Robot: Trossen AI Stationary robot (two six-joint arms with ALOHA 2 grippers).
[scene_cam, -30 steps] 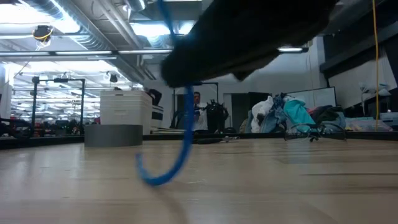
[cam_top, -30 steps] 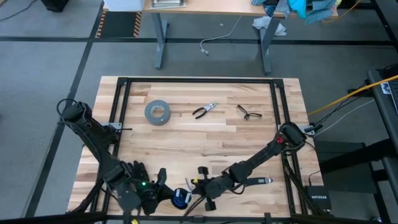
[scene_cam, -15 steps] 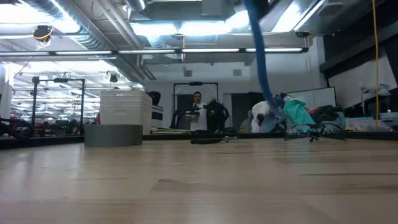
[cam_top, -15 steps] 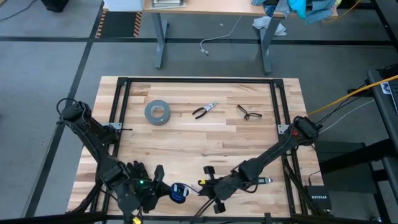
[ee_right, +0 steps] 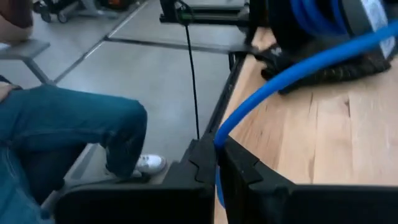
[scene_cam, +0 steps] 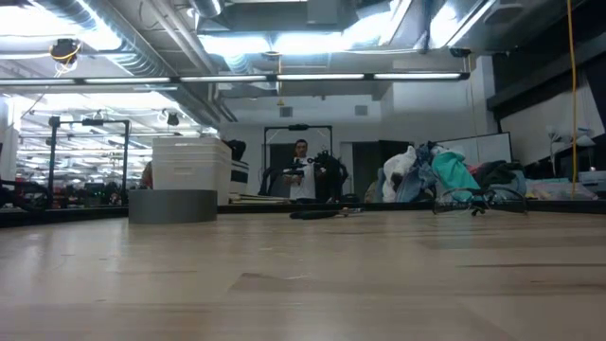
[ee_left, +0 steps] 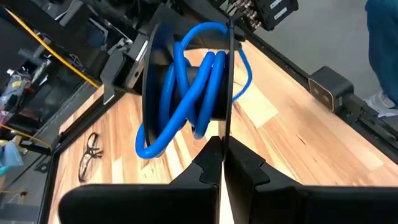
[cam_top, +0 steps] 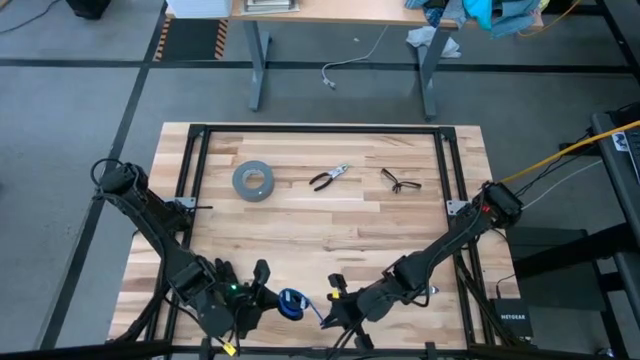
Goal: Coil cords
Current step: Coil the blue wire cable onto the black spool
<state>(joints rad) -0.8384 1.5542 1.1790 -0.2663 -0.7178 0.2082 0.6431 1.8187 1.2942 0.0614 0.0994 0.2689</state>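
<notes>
Cords (cam_top: 291,302): blue coil between both arms at the desk's (cam_top: 330,225) near edge. Left fingers (ee_left: 222,163) closed on its spool rim; right fingers (ee_right: 214,163) clamp the free strand, which runs toward the coil.

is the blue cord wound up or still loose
Mostly wound: the cords loop in a round bundle held by the shut left gripper, but one strand runs loose to the shut right gripper.

Both arms reach well above the near edge of the desk (cam_top: 300,230), elbows out and wrists turned toward each other. The left gripper (cam_top: 258,297) has its fingers (ee_left: 211,163) pressed together, pinching a thin black edge between them. The right gripper (cam_top: 330,312) is likewise closed, a blue strand caught between its fingers (ee_right: 205,163).
</notes>
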